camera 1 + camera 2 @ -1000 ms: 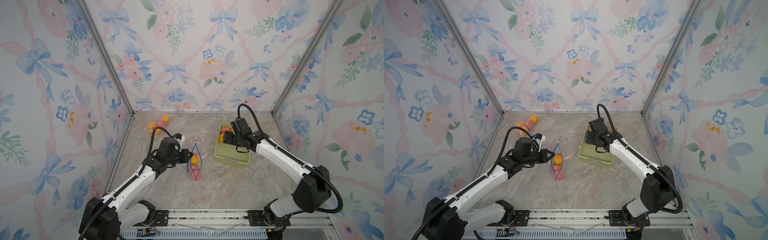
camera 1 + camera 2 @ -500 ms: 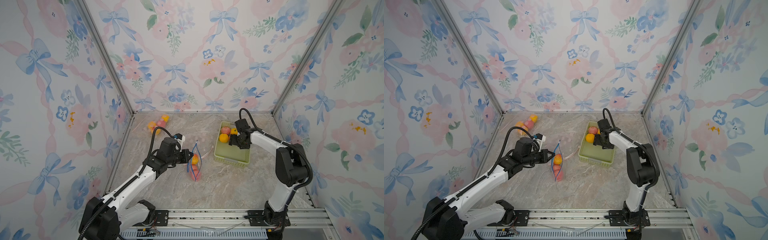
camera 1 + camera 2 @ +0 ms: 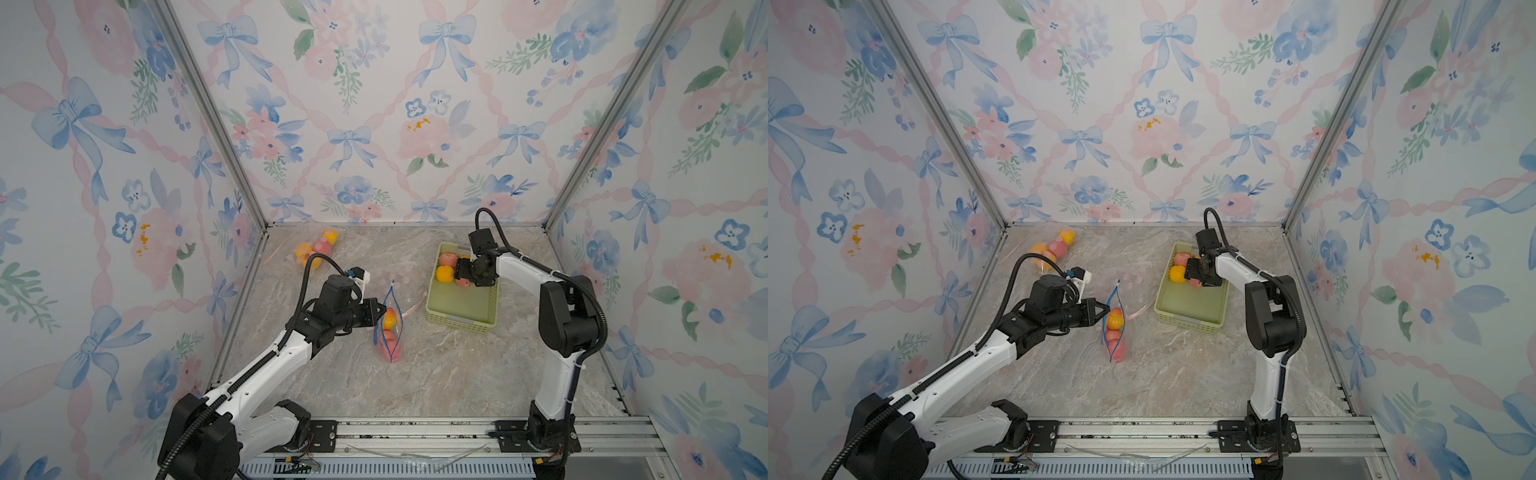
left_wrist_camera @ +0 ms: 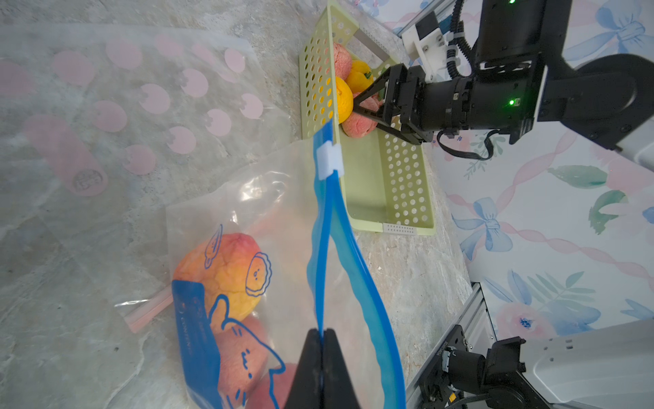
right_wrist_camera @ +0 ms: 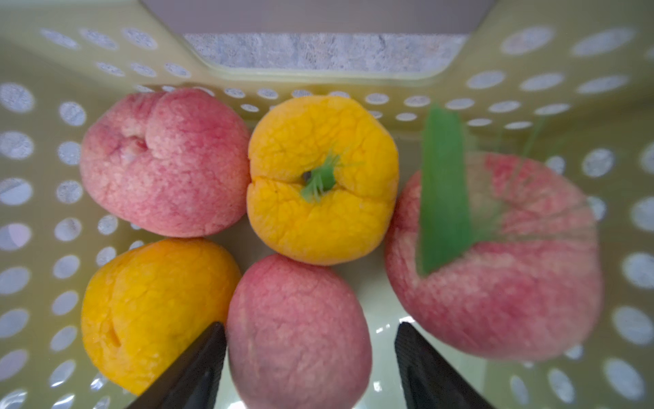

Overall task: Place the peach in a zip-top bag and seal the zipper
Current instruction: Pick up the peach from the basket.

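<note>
A clear zip-top bag (image 3: 389, 332) (image 3: 1115, 332) with a blue zipper stands mid-table, its mouth spread, with several peaches inside. My left gripper (image 3: 380, 310) (image 3: 1107, 309) (image 4: 322, 334) is shut on one blue zipper strip of the bag (image 4: 283, 219). My right gripper (image 3: 459, 272) (image 3: 1190, 270) (image 5: 310, 324) is down in the green basket (image 3: 461, 309) (image 3: 1187, 305), open, its fingers either side of a pink peach (image 5: 297, 329) (image 3: 462, 283). One finger touches the peach and the other stands clear. Other pink and yellow peaches lie around it.
A second bag of fruit (image 3: 316, 250) (image 3: 1054, 247) lies at the back left corner. A flat empty bag with pink dots (image 4: 141, 99) (image 3: 395, 277) lies behind the standing bag, left of the basket. Patterned walls close three sides.
My right arm has folded its elbow upward and carried its gripper deeper among the basket's fruit, jaws narrowing slightly round the pink peach. Left arm and bag have not moved.
</note>
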Motion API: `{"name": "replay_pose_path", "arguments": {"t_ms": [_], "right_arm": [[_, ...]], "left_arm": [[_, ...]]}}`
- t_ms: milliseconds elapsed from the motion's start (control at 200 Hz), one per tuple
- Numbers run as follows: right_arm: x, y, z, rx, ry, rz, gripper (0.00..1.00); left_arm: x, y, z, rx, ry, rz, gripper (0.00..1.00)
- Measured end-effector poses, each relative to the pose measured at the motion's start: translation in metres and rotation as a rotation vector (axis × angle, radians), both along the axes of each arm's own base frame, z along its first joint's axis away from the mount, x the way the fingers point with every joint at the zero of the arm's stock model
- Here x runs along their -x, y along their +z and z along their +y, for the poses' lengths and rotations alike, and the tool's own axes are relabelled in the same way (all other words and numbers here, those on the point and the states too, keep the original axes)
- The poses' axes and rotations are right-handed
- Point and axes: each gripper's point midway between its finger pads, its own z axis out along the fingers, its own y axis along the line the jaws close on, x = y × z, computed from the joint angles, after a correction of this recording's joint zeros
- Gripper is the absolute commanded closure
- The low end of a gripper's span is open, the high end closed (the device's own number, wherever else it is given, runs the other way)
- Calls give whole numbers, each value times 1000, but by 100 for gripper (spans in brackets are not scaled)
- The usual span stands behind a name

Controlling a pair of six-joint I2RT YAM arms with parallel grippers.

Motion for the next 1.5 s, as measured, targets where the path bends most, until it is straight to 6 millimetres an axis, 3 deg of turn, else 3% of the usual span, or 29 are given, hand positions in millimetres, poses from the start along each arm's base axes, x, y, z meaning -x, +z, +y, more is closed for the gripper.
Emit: {"name": "replay_pose_path", "arguments": {"t_ms": [320,475,620,810,995,1140,1315,1500], "right_arm": [[3,-9,-6,-8,2,23,41],[12,-1,-9,-13,4,16,46],[27,24,-9,-17,13,-24,48],[49,82,3,-32,49,-142,49],[94,149,58,-85,186,-294,49],[146,182,114,-165,339,-367,49],[200,186,175,-261,505,-385,49],[231,179,224,-327,608,-379,49]], "left_arm": [[0,-1,-1,-3,-1,2,100],[0,-2,0,-7,2,4,100],[-1,-2,0,-7,3,3,100],[0,-2,-1,-8,1,3,100],[-1,-1,-1,-5,4,-4,100],[-2,1,-2,0,4,-11,100],[-4,4,-3,13,8,-19,100],[-4,5,-4,17,8,-20,100]]}}
